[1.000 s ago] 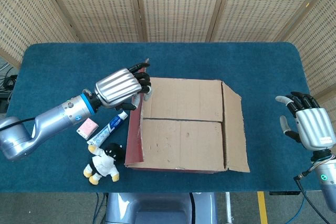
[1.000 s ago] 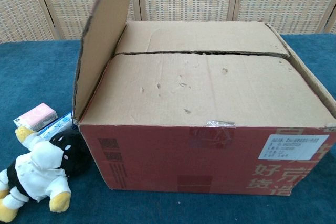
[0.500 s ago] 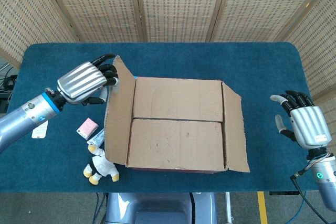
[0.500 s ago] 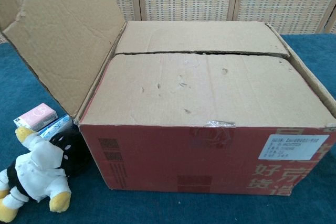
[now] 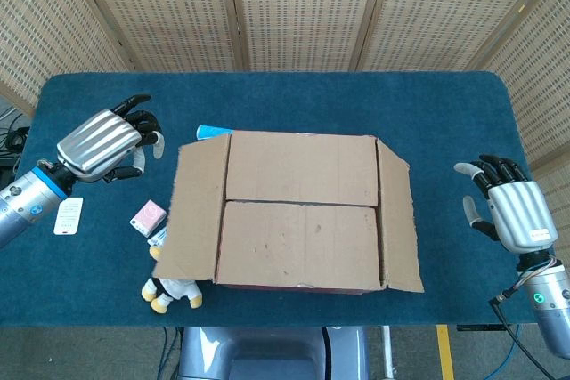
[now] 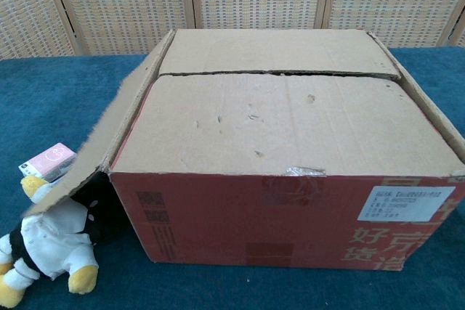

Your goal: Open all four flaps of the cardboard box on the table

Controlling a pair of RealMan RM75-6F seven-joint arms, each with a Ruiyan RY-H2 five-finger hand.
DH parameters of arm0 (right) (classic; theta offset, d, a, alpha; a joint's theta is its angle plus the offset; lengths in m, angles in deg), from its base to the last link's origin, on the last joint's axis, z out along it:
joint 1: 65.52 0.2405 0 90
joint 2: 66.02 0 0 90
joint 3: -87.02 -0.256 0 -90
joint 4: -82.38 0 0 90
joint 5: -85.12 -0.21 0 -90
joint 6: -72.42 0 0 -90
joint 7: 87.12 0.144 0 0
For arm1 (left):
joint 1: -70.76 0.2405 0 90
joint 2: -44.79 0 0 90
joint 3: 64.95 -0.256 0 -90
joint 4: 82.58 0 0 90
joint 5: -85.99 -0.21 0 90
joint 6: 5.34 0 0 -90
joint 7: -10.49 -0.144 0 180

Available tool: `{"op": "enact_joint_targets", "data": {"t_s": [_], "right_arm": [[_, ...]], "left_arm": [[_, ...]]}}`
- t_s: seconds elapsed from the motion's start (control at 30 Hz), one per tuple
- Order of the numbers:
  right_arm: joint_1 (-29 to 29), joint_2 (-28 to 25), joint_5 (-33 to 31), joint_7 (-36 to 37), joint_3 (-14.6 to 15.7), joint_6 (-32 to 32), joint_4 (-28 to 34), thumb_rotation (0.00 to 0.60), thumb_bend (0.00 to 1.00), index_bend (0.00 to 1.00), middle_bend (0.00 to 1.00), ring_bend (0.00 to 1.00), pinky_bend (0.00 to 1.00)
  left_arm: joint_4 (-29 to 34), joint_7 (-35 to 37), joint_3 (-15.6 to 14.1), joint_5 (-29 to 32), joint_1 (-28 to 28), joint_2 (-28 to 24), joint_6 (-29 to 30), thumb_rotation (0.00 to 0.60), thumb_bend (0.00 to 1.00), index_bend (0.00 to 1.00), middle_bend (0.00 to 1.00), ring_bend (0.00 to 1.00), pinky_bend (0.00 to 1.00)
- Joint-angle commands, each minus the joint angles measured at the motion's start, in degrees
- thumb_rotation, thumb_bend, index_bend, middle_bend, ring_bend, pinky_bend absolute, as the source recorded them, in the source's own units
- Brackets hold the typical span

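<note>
The brown cardboard box (image 5: 303, 215) sits mid-frame, its left flap (image 5: 191, 211) folded outward over the white plush toy (image 5: 174, 289). My left hand (image 5: 102, 138) hovers upper left, fingers spread, holding nothing. My right hand (image 5: 512, 211) waits spread at the right edge, well apart from the right flap (image 5: 398, 220).

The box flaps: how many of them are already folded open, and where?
2. The left flap hangs outward over the plush toy; the right flap slopes outward. The two big flaps, far and near, lie closed on top.
</note>
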Motion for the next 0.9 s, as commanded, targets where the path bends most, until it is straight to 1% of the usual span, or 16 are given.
{"op": "enact_joint_targets", "data": {"t_s": [0.03, 0.2, 0.27, 0.4, 0.53, 0.6, 0.63, 0.7, 0.73, 0.8, 0.9], "right_arm": [[-0.06, 0.2, 0.17, 0.02, 0.14, -0.07, 0.04, 0.6, 0.57, 0.25, 0.31, 0.19, 0.19], [-0.13, 0.69, 0.59, -0.15, 0.42, -0.23, 0.02, 0.6, 0.55, 0.25, 0.31, 0.19, 0.19], [-0.1, 0.99, 0.65, -0.33, 0.51, -0.22, -0.12, 0.6, 0.54, 0.25, 0.31, 0.19, 0.19], [-0.12, 1.41, 0.69, -0.42, 0.54, -0.39, -0.35, 0.6, 0.54, 0.25, 0.31, 0.19, 0.19], [-0.27, 1.48, 0.7, -0.3, 0.59, -0.6, -0.5, 0.6, 0.54, 0.25, 0.31, 0.19, 0.19], [-0.33, 1.58, 0.62, -0.15, 0.6, -0.64, -0.68, 0.6, 0.54, 0.25, 0.31, 0.19, 0.19], [-0.34, 1.62, 0.62, -0.09, 0.63, -0.64, -0.73, 0.6, 0.54, 0.25, 0.31, 0.19, 0.19], [-0.34, 1.74, 0.69, 0.01, 0.7, -0.59, -0.88, 0.6, 0.54, 0.25, 0.31, 0.19, 0.19], [-0.35, 1.78, 0.71, 0.07, 0.73, -0.59, -0.95, 0.6, 0.54, 0.25, 0.31, 0.19, 0.19], [-0.41, 1.8, 0.74, 0.12, 0.77, -0.64, -1.07, 0.6, 0.54, 0.25, 0.31, 0.19, 0.19], [-0.52, 1.76, 0.71, 0.22, 0.79, -0.76, -1.18, 0.6, 0.54, 0.25, 0.31, 0.19, 0.19]], "left_arm": [[0.17, -4.57, 0.79, 2.97, 1.42, 2.6, 0.5, 0.23, 0.48, 0.36, 0.28, 0.18, 0.05], [1.64, -10.88, 1.7, 6.33, 1.61, 5.89, -0.66, 0.23, 0.3, 0.23, 0.15, 0.07, 0.05], [2.4, -13.66, 2.4, 8.26, 1.49, 7.45, -1.08, 0.23, 0.26, 0.2, 0.12, 0.04, 0.05], [3.73, -18.81, 4.28, 13.4, 0.63, 10.64, -2.63, 0.229, 0.2, 0.17, 0.08, 0.01, 0.05], [4.13, -23.21, 5.39, 16.7, -0.6, 12.98, -4.1, 0.222, 0.19, 0.14, 0.06, 0.0, 0.05], [4.13, -26.41, 5.75, 18.55, -1.48, 14.61, -4.99, 0.213, 0.19, 0.11, 0.04, 0.0, 0.05], [4.13, -27.95, 5.87, 19.43, -1.89, 15.33, -5.33, 0.231, 0.19, 0.09, 0.03, 0.0, 0.05], [4.12, -32.16, 6.08, 21.2, -3.23, 17.41, -6.17, 0.303, 0.2, 0.07, 0.02, 0.0, 0.05], [3.98, -34.03, 6.25, 22.19, -3.83, 18.7, -6.27, 0.328, 0.2, 0.07, 0.02, 0.0, 0.05], [3.88, -37.86, 6.49, 24.55, -5.02, 21.16, -6.41, 0.364, 0.21, 0.06, 0.01, 0.0, 0.05], [4.27, -41.57, 6.72, 27.33, -5.84, 23.27, -5.7, 0.408, 0.21, 0.05, 0.0, 0.0, 0.04]]}}
